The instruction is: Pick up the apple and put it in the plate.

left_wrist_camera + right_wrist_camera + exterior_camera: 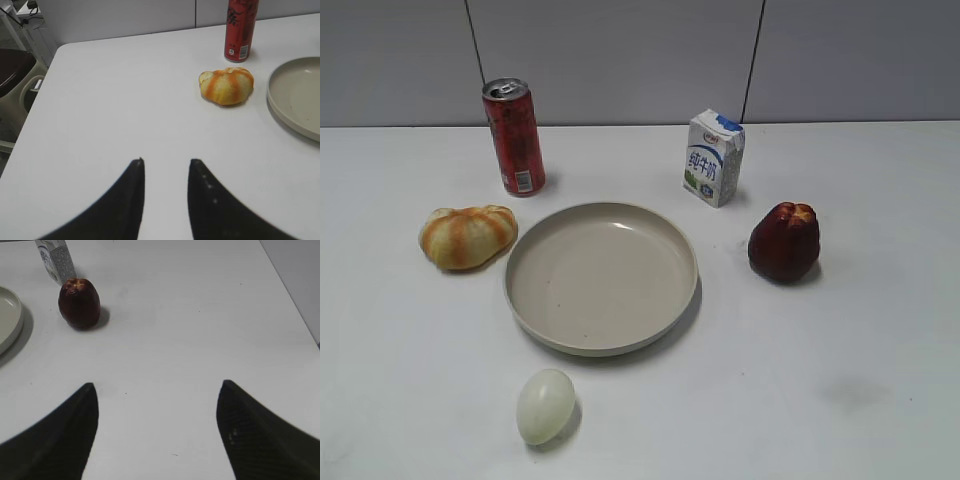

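A: Where does the apple [784, 241] stand relative to the plate [601, 277]?

B: On the desk [860, 330], right of the plate and clear of its rim, upright with the lobed top uppermost. The carton [713, 157] stands behind the plate's right side, near the apple. The plate is empty.

A: State of the two hands?

B: Neither appears in the exterior view. In its wrist view the right hand [157, 392] has its fingers spread wide, holding nothing, with the apple ahead and to its left. The left hand [166, 162] has its fingers parted by a narrower gap, also holding nothing, well back from the bread roll on the plate's left.

A: What could go wrong from here?

B: Probably three things. The apple is glossy and tapers, so a grip low on the body may squeeze it out or roll it away from the plate. The carton stands close enough that an approach from behind the apple could knock it over. On release, a round fruit dropped from height onto the shallow plate could roll against the low rim and over it.

A: And the bread roll, can [514, 137] and egg [545, 405]?

B: On the plate's left and front; not in the likely path.
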You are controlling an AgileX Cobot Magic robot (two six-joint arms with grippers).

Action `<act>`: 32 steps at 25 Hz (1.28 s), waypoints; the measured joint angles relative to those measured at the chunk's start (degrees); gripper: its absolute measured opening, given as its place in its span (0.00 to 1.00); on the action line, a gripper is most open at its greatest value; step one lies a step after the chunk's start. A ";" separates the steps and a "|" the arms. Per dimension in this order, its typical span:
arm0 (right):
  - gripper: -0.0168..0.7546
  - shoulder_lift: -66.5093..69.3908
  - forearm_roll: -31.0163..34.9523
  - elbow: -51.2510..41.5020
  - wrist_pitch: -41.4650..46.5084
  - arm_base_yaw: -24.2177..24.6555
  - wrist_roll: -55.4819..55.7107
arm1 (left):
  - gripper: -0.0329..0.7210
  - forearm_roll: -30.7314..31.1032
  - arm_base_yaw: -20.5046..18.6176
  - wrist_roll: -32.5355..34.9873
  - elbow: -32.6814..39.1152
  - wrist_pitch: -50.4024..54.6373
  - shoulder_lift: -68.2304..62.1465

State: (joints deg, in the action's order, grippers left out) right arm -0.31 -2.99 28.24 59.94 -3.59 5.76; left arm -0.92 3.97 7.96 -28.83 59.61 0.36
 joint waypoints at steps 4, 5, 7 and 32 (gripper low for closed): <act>0.78 0.00 0.00 0.00 0.00 0.00 0.00 | 0.36 0.00 0.00 0.00 0.00 0.00 0.00; 0.78 0.00 0.00 0.00 0.00 0.00 0.00 | 0.36 0.00 0.00 0.00 0.00 0.00 0.00; 0.78 0.00 0.00 0.00 0.00 0.00 0.00 | 0.36 0.00 0.00 0.00 0.00 0.00 0.00; 0.89 53.15 20.04 7.67 -30.42 -0.48 -23.60 | 0.36 0.00 0.00 0.00 0.00 0.00 0.00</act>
State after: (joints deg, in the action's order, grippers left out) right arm 52.84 17.06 35.91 29.52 -4.06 -17.84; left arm -0.92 3.97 7.96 -28.83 59.61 0.36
